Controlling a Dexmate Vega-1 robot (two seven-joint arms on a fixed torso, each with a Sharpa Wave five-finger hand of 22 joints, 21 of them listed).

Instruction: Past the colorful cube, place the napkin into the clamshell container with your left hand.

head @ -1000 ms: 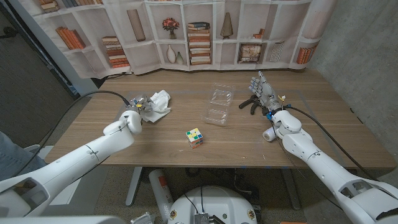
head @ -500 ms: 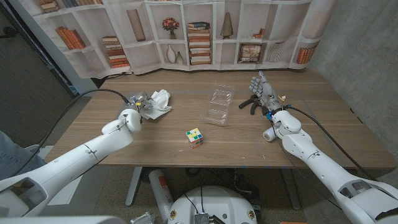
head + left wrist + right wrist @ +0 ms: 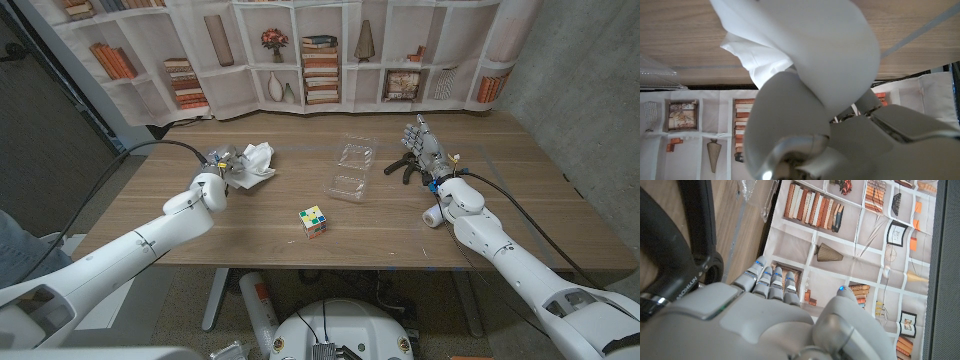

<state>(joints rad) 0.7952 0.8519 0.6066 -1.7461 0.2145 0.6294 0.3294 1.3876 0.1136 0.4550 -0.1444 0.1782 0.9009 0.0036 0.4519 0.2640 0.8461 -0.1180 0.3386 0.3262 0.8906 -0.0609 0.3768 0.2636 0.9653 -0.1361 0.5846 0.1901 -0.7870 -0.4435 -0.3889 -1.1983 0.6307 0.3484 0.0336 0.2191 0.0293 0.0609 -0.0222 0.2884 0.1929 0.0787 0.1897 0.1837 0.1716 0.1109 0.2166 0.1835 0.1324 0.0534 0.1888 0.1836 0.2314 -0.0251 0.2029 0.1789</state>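
Your left robot hand point(image 3: 222, 168) grips the napkin point(image 3: 256, 160); clamshell container point(image 3: 351, 168) sits empty at 3 o'clock, so placing's left.

Napkin point(image 3: 253, 162) far left on table point(image 3: 180, 225), clamshell container point(image 3: 351, 170) mid-table, cube point(image 3: 313, 221) before both, between them

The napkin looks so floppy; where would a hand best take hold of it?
At its bunched near edge, coming from the robot's left, where the left hand already grips the napkin. The crumpled folds there give the fingers bulk; the loose far part would slip.
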